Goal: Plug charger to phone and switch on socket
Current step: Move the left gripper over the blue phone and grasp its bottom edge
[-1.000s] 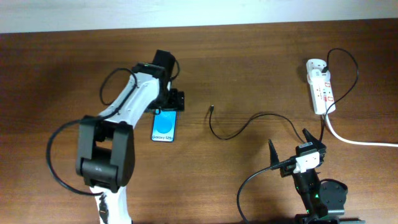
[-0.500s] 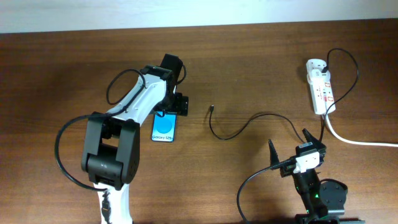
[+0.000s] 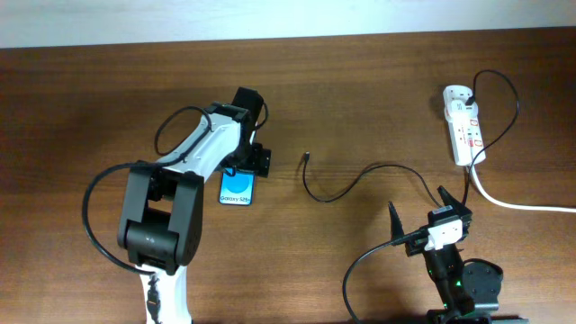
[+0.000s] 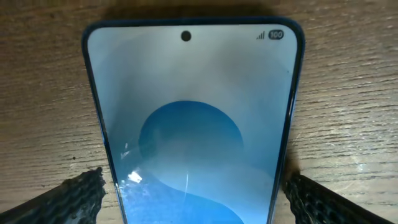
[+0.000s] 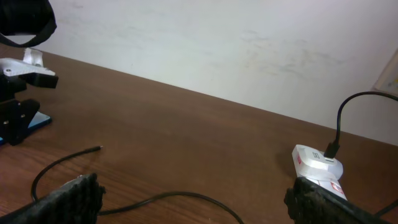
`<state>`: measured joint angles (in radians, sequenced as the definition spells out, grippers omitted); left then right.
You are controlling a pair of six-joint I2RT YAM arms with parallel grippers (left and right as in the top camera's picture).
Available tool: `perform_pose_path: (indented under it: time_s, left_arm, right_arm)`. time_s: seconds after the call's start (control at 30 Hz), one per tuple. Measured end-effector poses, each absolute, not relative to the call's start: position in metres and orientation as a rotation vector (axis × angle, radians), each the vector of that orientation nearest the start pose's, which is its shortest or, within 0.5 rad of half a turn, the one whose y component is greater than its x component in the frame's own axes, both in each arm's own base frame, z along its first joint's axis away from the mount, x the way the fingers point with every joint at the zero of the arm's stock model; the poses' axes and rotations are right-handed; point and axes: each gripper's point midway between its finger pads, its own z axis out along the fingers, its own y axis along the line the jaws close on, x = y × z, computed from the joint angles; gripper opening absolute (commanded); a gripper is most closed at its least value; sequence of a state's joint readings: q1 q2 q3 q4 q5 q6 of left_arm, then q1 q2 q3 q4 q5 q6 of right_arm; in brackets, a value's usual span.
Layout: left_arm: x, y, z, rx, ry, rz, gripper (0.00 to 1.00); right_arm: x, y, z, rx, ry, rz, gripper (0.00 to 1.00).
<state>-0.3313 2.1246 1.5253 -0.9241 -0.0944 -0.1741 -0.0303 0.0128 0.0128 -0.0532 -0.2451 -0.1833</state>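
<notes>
Left gripper (image 3: 249, 163) spread wide, empty, straddling far end of phone (image 3: 237, 187); fingers (image 4: 78, 196) just outside its long edges. Phone flat on table (image 3: 378, 90), long axis running away from robot. Charger tip (image 3: 307, 157) lies right of phone, nearer left arm. Right gripper (image 3: 419, 212) spread, empty.

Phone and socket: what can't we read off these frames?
- phone, end away from its camera hole: cut off by the bottom edge in the left wrist view. In the overhead view, one end sits under the left tool.
- socket switch position: too small in the overhead view. In the right wrist view it is cut off by the frame edge and a finger of the right tool.
- charger tip: too small in the overhead view to tell its orientation.
</notes>
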Motion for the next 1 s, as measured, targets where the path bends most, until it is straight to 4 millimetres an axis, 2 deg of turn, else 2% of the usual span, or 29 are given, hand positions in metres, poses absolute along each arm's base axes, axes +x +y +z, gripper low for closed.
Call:
perform_pose_path:
  time_s: [0.23,0.6,0.73,0.9,1.0]
  left_arm:
    - [0.399,-0.120,0.000,0.210,3.036,0.009,0.99]
    - [0.399,-0.119,-0.001,0.190,3.035,0.011,0.99]
    - [0.398,-0.119,-0.001,0.191,3.040,0.013,1.00]
    - [0.387,-0.115,-0.001,0.195,3.087,0.027,1.00]
    - [0.383,-0.115,-0.001,0.196,3.101,0.026,0.96]
  right_arm:
    - [0.243,0.034,0.164,-0.311,1.592,0.034,0.98]
    - [0.243,0.034,0.164,-0.310,1.593,0.035,0.98]
    - [0.243,0.034,0.164,-0.311,1.592,0.034,0.98]
    - [0.243,0.034,0.164,-0.310,1.593,0.035,0.98]
    - [0.243,0.034,0.164,-0.311,1.592,0.034,0.98]
